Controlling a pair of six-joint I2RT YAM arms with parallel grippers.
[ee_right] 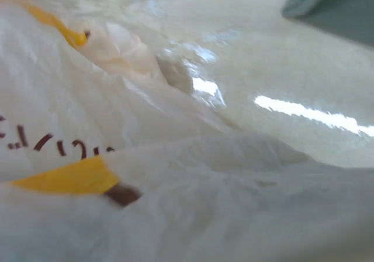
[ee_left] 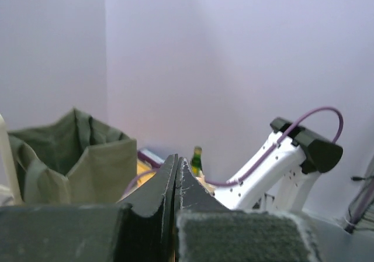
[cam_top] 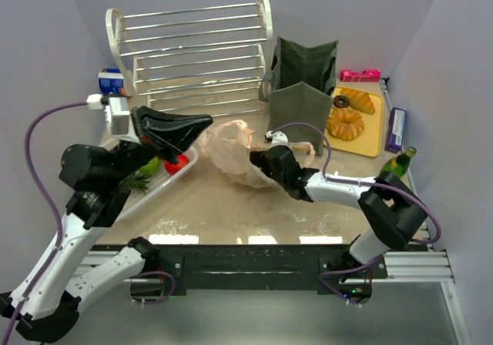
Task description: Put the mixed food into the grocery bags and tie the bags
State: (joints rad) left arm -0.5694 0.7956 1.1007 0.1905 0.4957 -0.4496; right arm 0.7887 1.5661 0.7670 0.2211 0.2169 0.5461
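The peach plastic grocery bag [cam_top: 229, 146] lies crumpled mid-table. My right gripper [cam_top: 260, 160] is pressed against its right side. Bag film [ee_right: 175, 186] with yellow and brown print fills the right wrist view, so the fingers are hidden. The olive-green tote [cam_top: 304, 83] stands open at the back right and shows in the left wrist view too, as the tote [ee_left: 76, 157]. My left gripper [cam_top: 208, 119] hovers left of the plastic bag. Its tips [ee_left: 177, 157] are shut on nothing. A red fruit [cam_top: 176, 162] and a green fruit [cam_top: 150, 166] lie in the white tray [cam_top: 166, 182].
A white dish rack [cam_top: 196, 52] stands at the back. A yellow board [cam_top: 371, 133] with pastries lies right of the tote. A purple box [cam_top: 396, 129], a green bottle [cam_top: 400, 162] and a pink item [cam_top: 360, 75] line the right edge. A blue packet [cam_top: 110, 79] sits back left.
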